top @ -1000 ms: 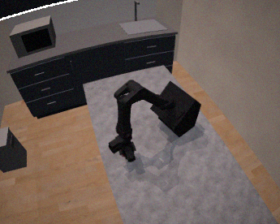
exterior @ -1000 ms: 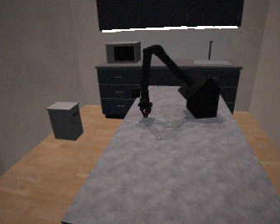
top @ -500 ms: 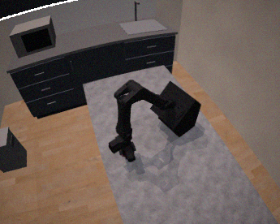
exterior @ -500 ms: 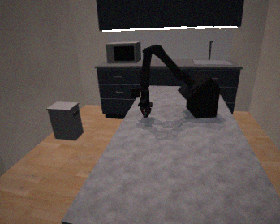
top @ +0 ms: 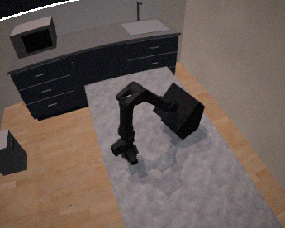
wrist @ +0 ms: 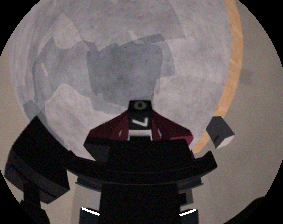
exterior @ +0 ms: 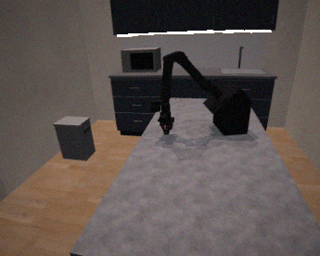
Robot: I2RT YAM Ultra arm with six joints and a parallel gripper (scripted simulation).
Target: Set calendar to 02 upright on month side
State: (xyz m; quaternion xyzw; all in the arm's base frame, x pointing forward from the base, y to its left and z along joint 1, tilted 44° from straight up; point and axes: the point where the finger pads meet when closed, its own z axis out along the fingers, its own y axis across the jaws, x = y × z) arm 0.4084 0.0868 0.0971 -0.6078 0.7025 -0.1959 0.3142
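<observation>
My gripper (top: pixel 130 159) (exterior: pixel 166 129) (wrist: pixel 140 113) is shut on a dark cube (wrist: pixel 140 113), held between the two red fingertips above the table (top: pixel 188 182) (exterior: pixel 198 195) (wrist: pixel 197 55). In the wrist view one face of the cube shows a white mark like a 7, and the narrow face beyond it shows a grey ring like a 0. A pale strip shows at the cube's near edge. The faces against the fingers are hidden. In the top and exterior views the cube is too small and dark to make out. I cannot make out the tray, a second cube or the month's name.
The large dark box (top: pixel 184 111) (exterior: pixel 232 111) (wrist: pixel 37 162) stands by the arm's root at the table's right. A grey cabinet (top: pixel 8 154) (exterior: pixel 75 139) stands on the floor to the left. Counters with drawers, a microwave (top: pixel 35 37) (exterior: pixel 141 60) and a sink are behind the table.
</observation>
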